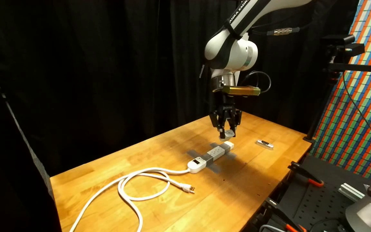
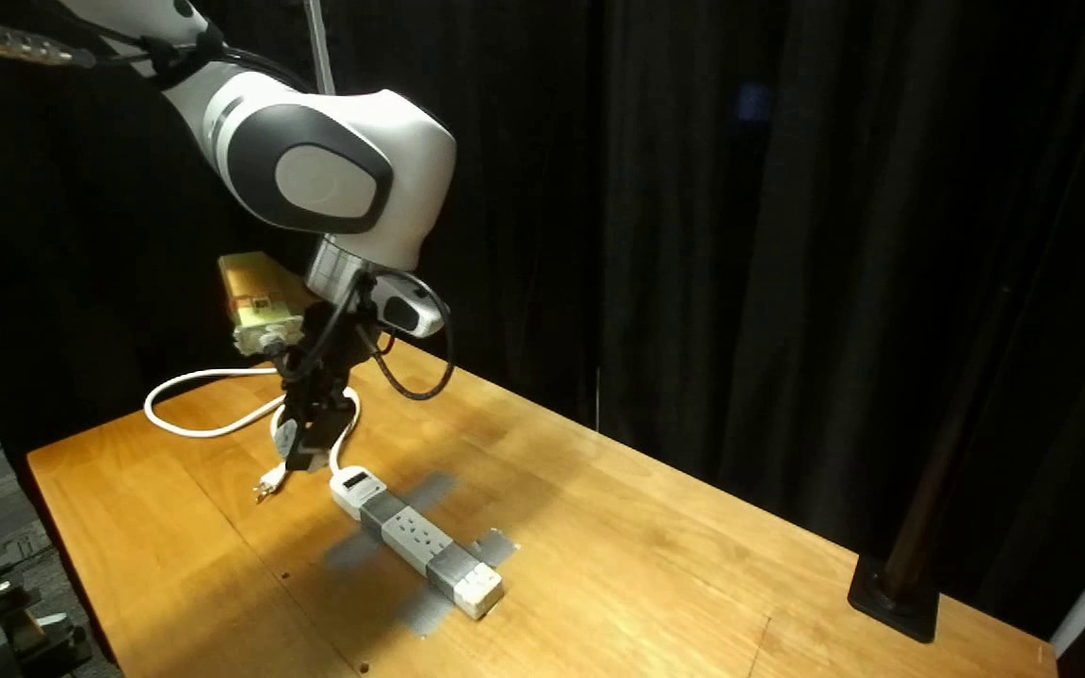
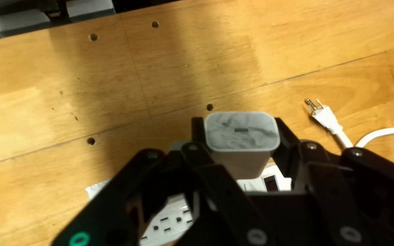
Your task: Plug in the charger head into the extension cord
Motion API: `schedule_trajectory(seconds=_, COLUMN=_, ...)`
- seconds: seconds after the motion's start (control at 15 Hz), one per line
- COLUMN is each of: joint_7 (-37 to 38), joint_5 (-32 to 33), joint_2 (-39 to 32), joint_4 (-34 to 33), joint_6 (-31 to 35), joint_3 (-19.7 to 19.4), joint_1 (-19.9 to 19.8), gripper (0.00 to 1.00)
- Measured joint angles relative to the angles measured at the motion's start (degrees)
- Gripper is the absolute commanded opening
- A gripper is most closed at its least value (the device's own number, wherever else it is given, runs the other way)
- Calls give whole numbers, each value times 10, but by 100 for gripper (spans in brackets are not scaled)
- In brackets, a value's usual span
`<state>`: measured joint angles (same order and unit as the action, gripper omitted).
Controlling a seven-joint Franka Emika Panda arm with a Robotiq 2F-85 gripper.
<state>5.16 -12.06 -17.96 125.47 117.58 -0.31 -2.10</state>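
Observation:
The charger head (image 3: 241,133) is a white block with a grey marbled face and a small slot. My gripper (image 3: 240,130) is shut on it, a finger on either side. In both exterior views the charger head (image 1: 227,135) (image 2: 285,438) hangs in the air above the table; its prongs are not visible. The extension cord (image 1: 216,153) is a grey-and-white socket bar lying on the table below the gripper, also in an exterior view (image 2: 415,537). In the wrist view the fingers hide much of the extension cord (image 3: 169,222); some sockets and its switch show.
Grey tape (image 2: 453,563) holds the bar to the wooden table (image 1: 159,209). Its white cable ends in a pronged plug (image 1: 187,188) beside a loop. A small silver-and-dark item (image 1: 265,144) lies on the table. A black stand (image 2: 893,598) stands near the table edge.

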Motion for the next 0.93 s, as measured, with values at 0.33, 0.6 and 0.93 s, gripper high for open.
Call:
schedule_trajectory(seconds=0.33, joint_7=48, joint_5=8, joint_2=0, joint_4=0, joint_6=1, joint_3=-4, joint_1=12, gripper=23)
schedule_trajectory(seconds=0.6, joint_7=54, joint_5=9, joint_2=-19, joint_4=-18, joint_6=-46, joint_3=-4, joint_1=12, gripper=23)
schedule_trajectory(seconds=0.93, joint_7=55, joint_5=9, joint_2=-105, joint_4=-117, joint_6=-127, joint_3=-4, joint_1=12, gripper=23)
